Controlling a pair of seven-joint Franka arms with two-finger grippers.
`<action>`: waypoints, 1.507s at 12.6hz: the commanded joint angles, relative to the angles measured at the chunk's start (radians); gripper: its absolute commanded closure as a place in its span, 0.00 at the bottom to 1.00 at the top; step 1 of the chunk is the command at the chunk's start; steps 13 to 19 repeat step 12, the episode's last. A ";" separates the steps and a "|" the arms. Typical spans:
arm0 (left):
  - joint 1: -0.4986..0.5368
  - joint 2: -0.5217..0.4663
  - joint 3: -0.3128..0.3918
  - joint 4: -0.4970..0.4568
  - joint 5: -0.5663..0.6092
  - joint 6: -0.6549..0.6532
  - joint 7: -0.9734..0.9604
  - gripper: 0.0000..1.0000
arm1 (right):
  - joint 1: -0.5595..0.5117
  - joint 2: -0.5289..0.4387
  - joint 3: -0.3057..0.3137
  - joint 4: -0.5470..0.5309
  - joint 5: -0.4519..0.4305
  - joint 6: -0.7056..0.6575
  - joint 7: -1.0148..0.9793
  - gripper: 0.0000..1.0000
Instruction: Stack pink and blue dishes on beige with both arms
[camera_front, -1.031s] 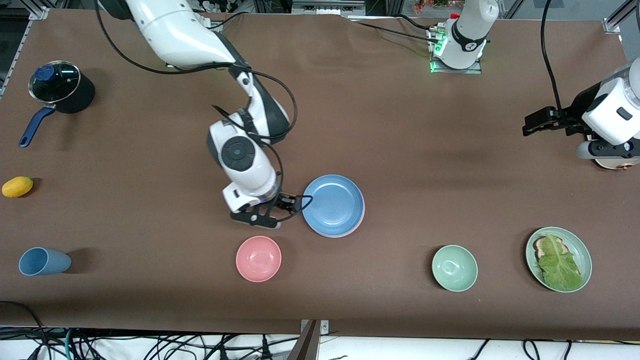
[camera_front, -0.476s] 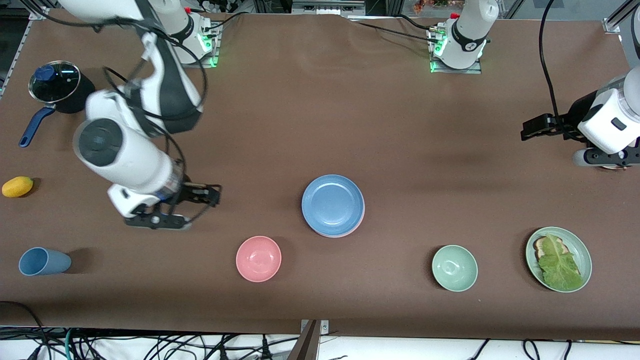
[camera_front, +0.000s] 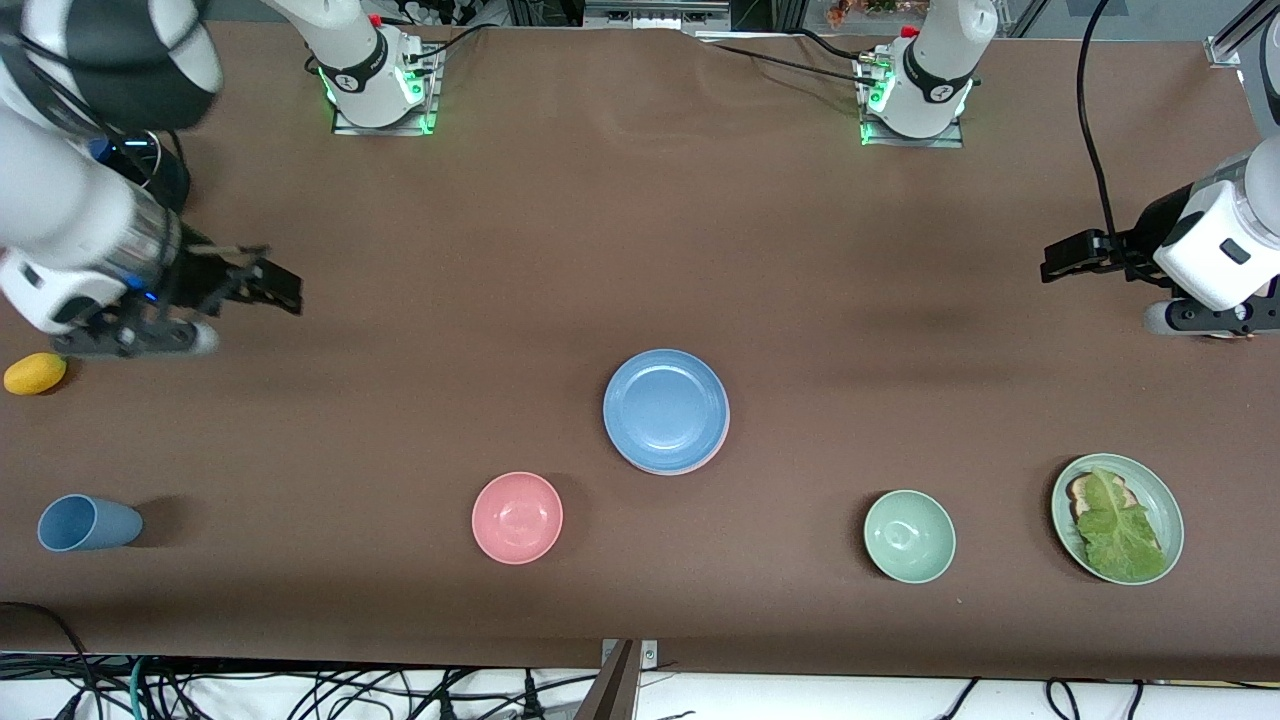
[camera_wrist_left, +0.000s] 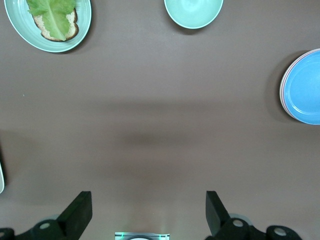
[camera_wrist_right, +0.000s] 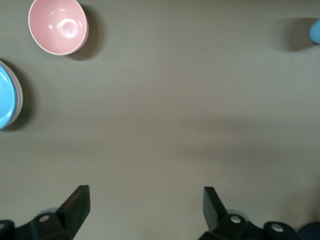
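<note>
The light blue plate (camera_front: 665, 408) lies on top of a stack at the middle of the table. A thin pink plate rim (camera_front: 668, 471) peeks out beneath it. The beige plate is hidden under them. The left wrist view shows the blue plate (camera_wrist_left: 302, 87) and the pink rim (camera_wrist_left: 281, 92); the right wrist view catches the blue plate's edge (camera_wrist_right: 6, 102). My right gripper (camera_front: 270, 285) hangs open and empty over bare table toward the right arm's end, well apart from the stack. My left gripper (camera_front: 1060, 258) waits open and empty over the left arm's end.
A pink bowl (camera_front: 517, 517) sits nearer the camera than the stack. A green bowl (camera_front: 909, 536) and a green plate (camera_front: 1060, 520) with lettuce on toast lie toward the left arm's end. A blue cup (camera_front: 88, 523), a yellow fruit (camera_front: 35, 373) and a lidded pot (camera_front: 150, 190) lie toward the right arm's end.
My right gripper has left the blue plate's rim and swung away toward the right arm's end of the table. The stack stays put. The left arm has barely moved.
</note>
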 joint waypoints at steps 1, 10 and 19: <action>0.003 0.003 -0.002 0.008 0.014 0.002 0.006 0.00 | -0.051 -0.125 0.010 -0.108 0.004 -0.042 -0.061 0.00; 0.003 0.009 -0.002 0.008 0.014 0.002 0.006 0.00 | -0.057 -0.113 0.001 -0.045 -0.019 -0.082 -0.084 0.00; 0.003 0.009 -0.002 0.008 0.014 0.002 0.006 0.00 | -0.056 -0.113 0.001 -0.045 -0.019 -0.082 -0.082 0.00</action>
